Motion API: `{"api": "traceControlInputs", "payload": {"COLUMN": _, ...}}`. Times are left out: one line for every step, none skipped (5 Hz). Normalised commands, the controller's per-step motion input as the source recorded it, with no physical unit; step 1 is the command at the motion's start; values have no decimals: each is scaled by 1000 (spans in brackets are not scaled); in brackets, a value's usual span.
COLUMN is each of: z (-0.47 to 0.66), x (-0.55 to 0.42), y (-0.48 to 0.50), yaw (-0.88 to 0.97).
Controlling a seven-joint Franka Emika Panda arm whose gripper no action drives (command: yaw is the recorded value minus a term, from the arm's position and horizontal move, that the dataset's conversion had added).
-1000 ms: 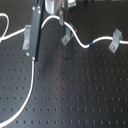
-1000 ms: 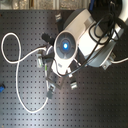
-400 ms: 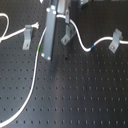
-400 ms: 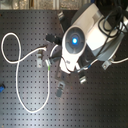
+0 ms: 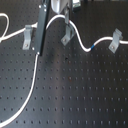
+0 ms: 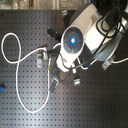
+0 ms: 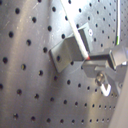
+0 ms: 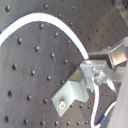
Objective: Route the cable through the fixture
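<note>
The white cable (image 5: 83,46) runs across the black perforated board. Its blue band (image 5: 93,47) lies between the middle clip (image 5: 65,39) and the right clip (image 5: 116,39). I can make out a green mark. My gripper (image 5: 64,21) hangs just above the middle clip, shut on the cable. From there the cable drops past the clip, dips, and rises to the right clip. In the first wrist view the cable (image 7: 77,37) crosses the clip (image 7: 62,55) to my fingertips (image 7: 95,62). The second wrist view shows the cable (image 8: 45,22) curving into the gripper (image 8: 95,72).
A third clip (image 5: 27,38) stands at the first exterior view's left with cable passing by it. In the second exterior view the arm body (image 6: 74,39) hides the gripper. Slack cable (image 6: 4,47) forms a big loop at the second exterior view's left.
The gripper has moved to the right in both exterior views.
</note>
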Motion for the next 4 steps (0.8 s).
{"api": "traceControlInputs", "payload": {"z": 141, "x": 2, "y": 0, "yaw": 851}}
{"api": "traceControlInputs", "payload": {"z": 135, "x": 2, "y": 0, "yaw": 831}}
{"api": "traceControlInputs", "payload": {"z": 111, "x": 2, "y": 0, "yaw": 811}}
{"api": "traceControlInputs", "payload": {"z": 99, "x": 2, "y": 0, "yaw": 811}}
